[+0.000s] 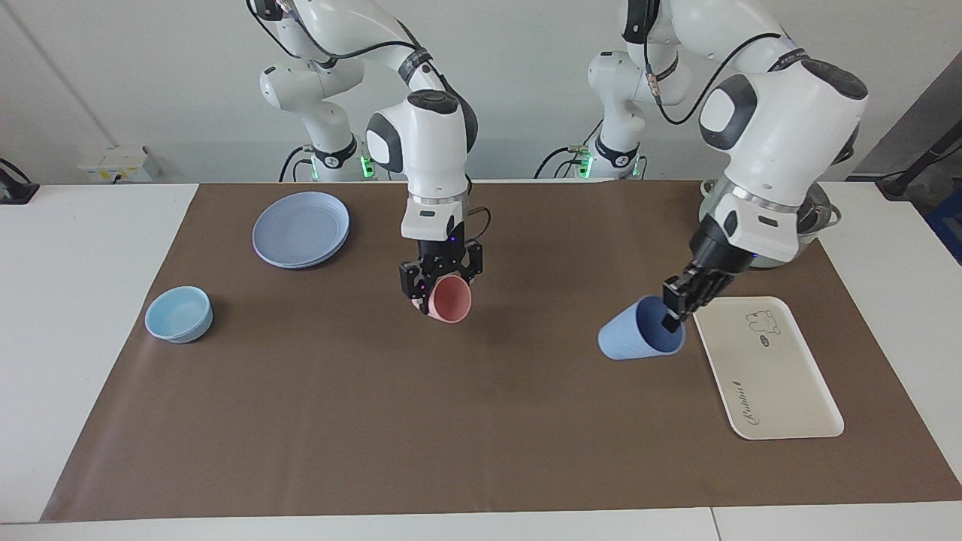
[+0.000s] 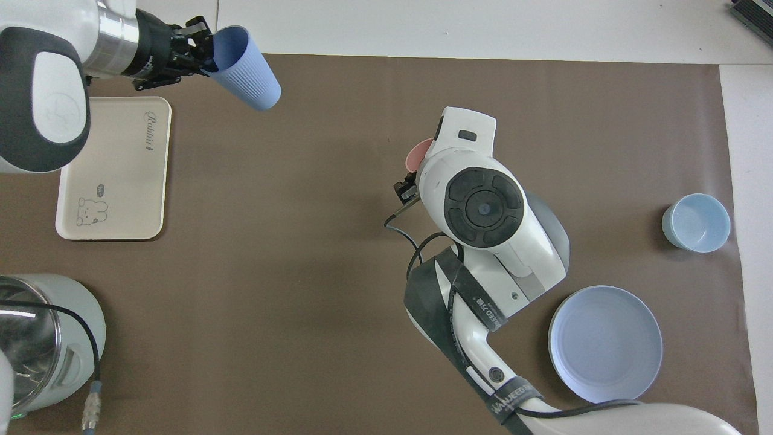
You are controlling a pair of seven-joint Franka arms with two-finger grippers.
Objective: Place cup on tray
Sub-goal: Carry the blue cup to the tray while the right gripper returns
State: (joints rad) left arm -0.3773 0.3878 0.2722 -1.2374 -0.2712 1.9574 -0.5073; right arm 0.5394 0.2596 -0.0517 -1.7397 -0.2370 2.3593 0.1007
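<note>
A: What is being hidden or cut off?

B: In the overhead view, the right arm's wrist housing is covering the right gripper, and only a sliver of the pink cup is showing past it. The left arm is being cut off by the frame edge there, and the pot is showing only in part. In the facing view, the left arm is standing in front of the pot and concealing most of it.

A: What is the right gripper doing?

B: It is hanging over the middle of the brown mat, with its fingers closed around the body of the pink cup, which is tilting with its mouth toward the facing camera.

A: And the left gripper?

B: The left gripper is clamping the rim of the cup, one finger inside the mouth. The cup is hanging tilted, base pointing toward the right arm's end. It is being held in the air over the mat, just beside the tray, not on it.

A: What is each view adding?

B: The facing view is showing both grips. The overhead view is showing the ribbed wall of the cup and the tray's bear drawing and lettering. The plate and bowl are lying toward the right arm's end, well apart from both grippers.
</note>
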